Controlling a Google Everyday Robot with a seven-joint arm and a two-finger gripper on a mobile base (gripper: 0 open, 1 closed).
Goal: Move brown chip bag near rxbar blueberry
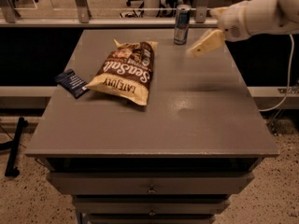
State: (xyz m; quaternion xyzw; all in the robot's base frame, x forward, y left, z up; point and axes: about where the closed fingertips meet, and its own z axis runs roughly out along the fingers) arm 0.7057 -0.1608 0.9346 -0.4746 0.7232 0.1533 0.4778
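Observation:
The brown chip bag lies flat on the grey table, left of centre, with its cream band and "Sea Salt" script facing up. The rxbar blueberry is a small dark navy wrapper at the table's left edge, just left of the bag and a small gap from it. The gripper hangs above the table's back right, well to the right of the bag and clear of it. It holds nothing.
A tall blue-silver can stands at the table's back edge, just left of the gripper. The white arm reaches in from the upper right. Drawers run below the tabletop.

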